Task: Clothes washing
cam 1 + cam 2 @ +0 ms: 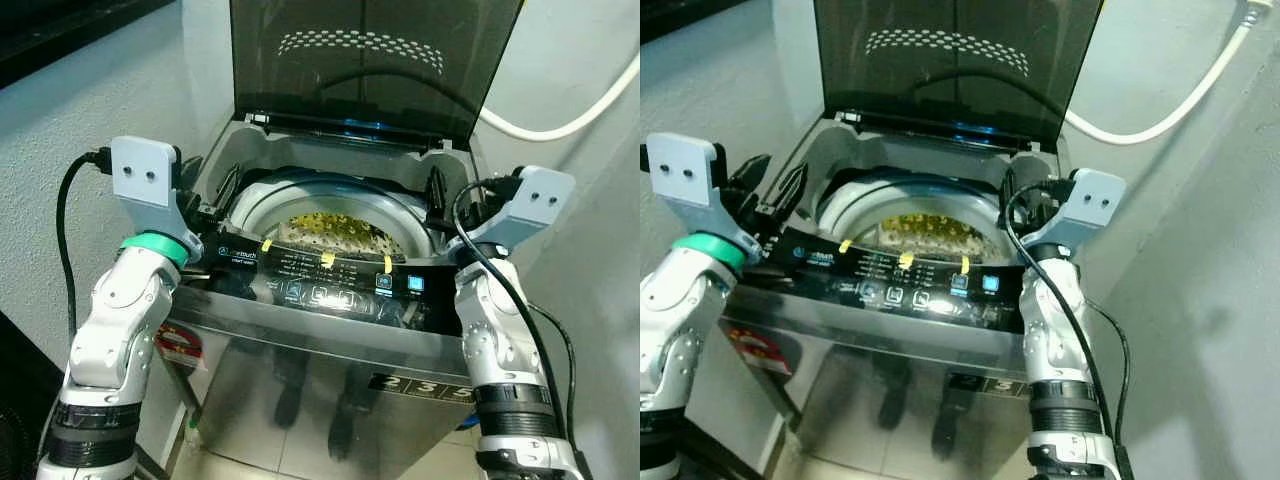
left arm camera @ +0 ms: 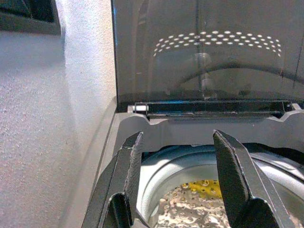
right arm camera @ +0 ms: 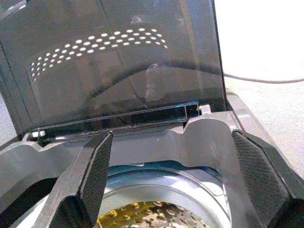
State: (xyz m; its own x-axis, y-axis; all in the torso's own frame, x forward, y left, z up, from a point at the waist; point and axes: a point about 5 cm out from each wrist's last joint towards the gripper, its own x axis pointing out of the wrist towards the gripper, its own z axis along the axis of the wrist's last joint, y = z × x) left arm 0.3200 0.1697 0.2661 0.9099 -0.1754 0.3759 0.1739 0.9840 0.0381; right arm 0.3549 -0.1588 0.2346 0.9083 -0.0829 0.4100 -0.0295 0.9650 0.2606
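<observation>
Top-loading washing machine point(image 1: 300, 330) at frame centre, its lower cabinet cut off at the bottom edge. The tinted lid point(image 1: 360, 60) stands upright at upper centre, hinged at the rear. The drum point(image 1: 330, 235) opens upward; its contents, yellowish and patterned, are hard to identify. Left gripper point(image 1: 225, 190) at centre left and right gripper point(image 1: 436, 192) at centre right both hover at the tub rim, fingers spread apart. A white hose point(image 1: 560, 120) crosses the upper right.

A laundry corner in a home.
A top-loading washing machine point(image 1: 330, 290) stands with its lid point(image 1: 370, 60) raised, tucked between rough white plastered walls point(image 1: 90, 110), a white hose point(image 1: 560, 125) looping behind, tiled floor point(image 1: 250, 455) below.
</observation>
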